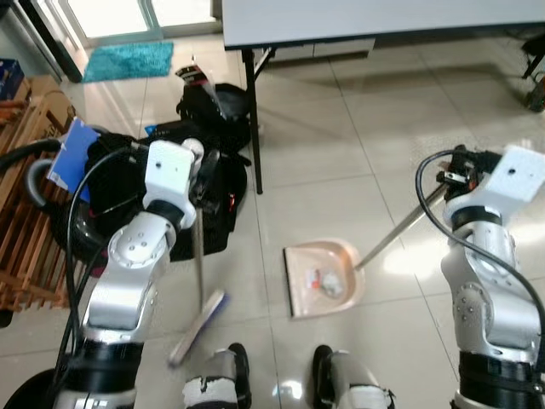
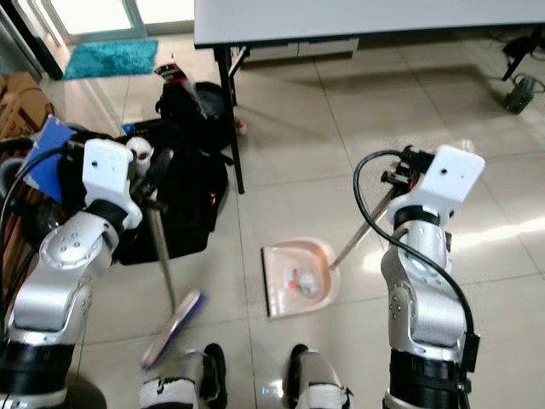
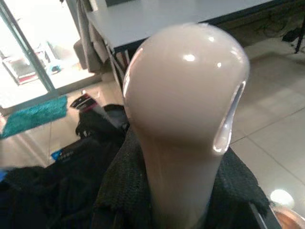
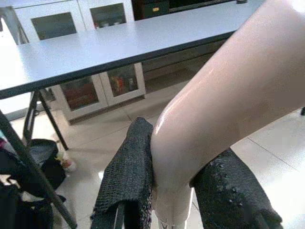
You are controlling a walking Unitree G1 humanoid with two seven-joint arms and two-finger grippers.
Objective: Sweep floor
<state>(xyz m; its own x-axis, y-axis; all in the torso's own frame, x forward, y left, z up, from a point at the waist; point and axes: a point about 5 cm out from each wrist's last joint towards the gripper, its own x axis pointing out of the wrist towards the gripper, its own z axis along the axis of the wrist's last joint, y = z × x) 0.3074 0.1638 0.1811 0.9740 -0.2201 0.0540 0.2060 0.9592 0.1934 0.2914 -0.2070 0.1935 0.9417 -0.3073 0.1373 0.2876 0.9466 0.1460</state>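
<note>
Pale glossy floor tiles (image 1: 341, 145), bright with reflected daylight. Grey-topped table (image 1: 375, 19) on black legs at the far side, glass-fronted white cabinets (image 4: 102, 78) behind it. Teal mat (image 1: 128, 60) before a sunlit glass door (image 1: 106, 15). Black bags (image 1: 213, 128) heaped by a table leg; wooden slatted rack (image 1: 25, 230) along the left.

Daylight came in from the glass door (image 1: 115, 17) at the far left corner of the room, where it was overexposed to plain white. The tiled floor (image 1: 341, 145) was bright and glossy, with a streak of glare beside the right arm and small glints near the robot's feet. The table (image 1: 383, 17) cast a soft shadow beneath it. In both wrist views the pale handles loomed close and soft, with highlights, and the background was slightly blurred.
</note>
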